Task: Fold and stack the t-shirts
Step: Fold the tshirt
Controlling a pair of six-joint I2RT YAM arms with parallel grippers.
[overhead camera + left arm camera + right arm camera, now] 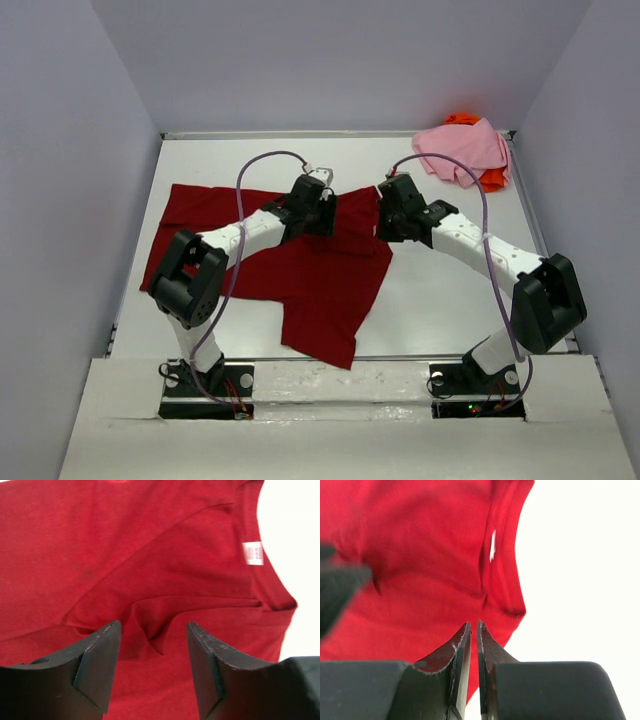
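Observation:
The dark red t-shirt (320, 290) lies spread over the middle of the white table, rumpled along its top edge. My left gripper (323, 220) hangs just over that edge, near the collar. It is open (154, 630), with a wrinkle of red cloth (150, 555) lying below the gap. My right gripper (386, 232) sits at the shirt's top right corner. Its jaws stand a narrow slit apart (474, 625), with nothing pinched between them and the red hem (505, 580) just beyond the tips. The light pink t-shirt (460, 150) lies bunched on the bright orange t-shirt (492, 180) at the back right corner.
Grey walls close in the table (450, 300) at the back and on both sides. One of the shirt's sleeves reaches the front edge (330, 358) between the two arm bases. A white size label (252, 553) shows inside the collar.

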